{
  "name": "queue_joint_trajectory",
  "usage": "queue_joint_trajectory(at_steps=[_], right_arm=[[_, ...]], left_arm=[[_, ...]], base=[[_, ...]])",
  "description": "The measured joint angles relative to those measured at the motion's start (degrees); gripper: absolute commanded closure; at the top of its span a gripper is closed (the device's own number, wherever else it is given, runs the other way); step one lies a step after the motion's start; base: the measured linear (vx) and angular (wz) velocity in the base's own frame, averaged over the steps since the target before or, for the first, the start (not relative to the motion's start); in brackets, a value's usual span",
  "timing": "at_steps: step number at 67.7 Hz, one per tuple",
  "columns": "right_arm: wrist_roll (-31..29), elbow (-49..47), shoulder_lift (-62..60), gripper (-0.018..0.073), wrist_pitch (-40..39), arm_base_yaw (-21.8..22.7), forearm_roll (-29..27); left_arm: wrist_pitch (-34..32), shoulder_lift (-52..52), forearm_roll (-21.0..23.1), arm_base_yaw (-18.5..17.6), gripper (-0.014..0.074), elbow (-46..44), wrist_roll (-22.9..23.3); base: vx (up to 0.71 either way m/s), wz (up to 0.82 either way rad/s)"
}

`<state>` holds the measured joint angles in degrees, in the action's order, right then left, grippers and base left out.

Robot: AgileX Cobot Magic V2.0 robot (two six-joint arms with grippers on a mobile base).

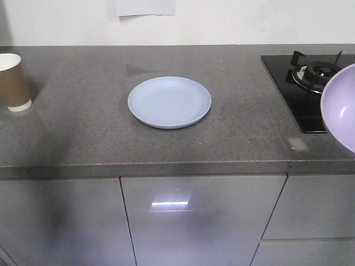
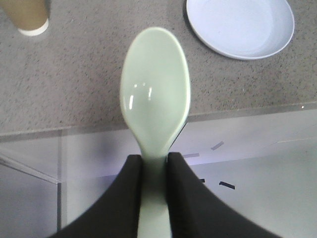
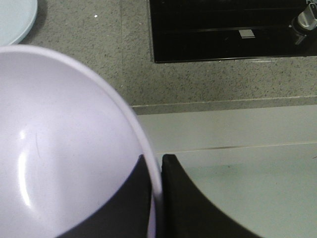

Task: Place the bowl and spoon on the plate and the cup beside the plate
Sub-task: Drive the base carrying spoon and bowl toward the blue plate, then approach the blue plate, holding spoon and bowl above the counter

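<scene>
Your right gripper (image 3: 157, 166) pinches the bowl (image 3: 64, 148) | left gripper (image 2: 154, 166) pinches the spoon (image 2: 155, 94) | plate (image 1: 169, 101) lies ahead-left of bowl (nothing on it)

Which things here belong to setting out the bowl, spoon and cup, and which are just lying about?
Job: plate, cup, spoon held in left gripper, bowl held in right gripper.
Just lying about: gas hob, paper on the wall.
</scene>
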<state>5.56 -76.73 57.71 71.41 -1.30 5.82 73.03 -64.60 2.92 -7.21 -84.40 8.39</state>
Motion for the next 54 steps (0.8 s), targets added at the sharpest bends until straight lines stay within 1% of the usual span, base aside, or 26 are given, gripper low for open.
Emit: queue_joint_trajectory(at_steps=[54], right_arm=[[0.0,0.0,0.0,0.0570,0.1,0.0,0.0]], left_arm=[[0.0,0.0,0.0,0.0,0.0603,0.0,0.0]], base=[[0.16,-0.02]])
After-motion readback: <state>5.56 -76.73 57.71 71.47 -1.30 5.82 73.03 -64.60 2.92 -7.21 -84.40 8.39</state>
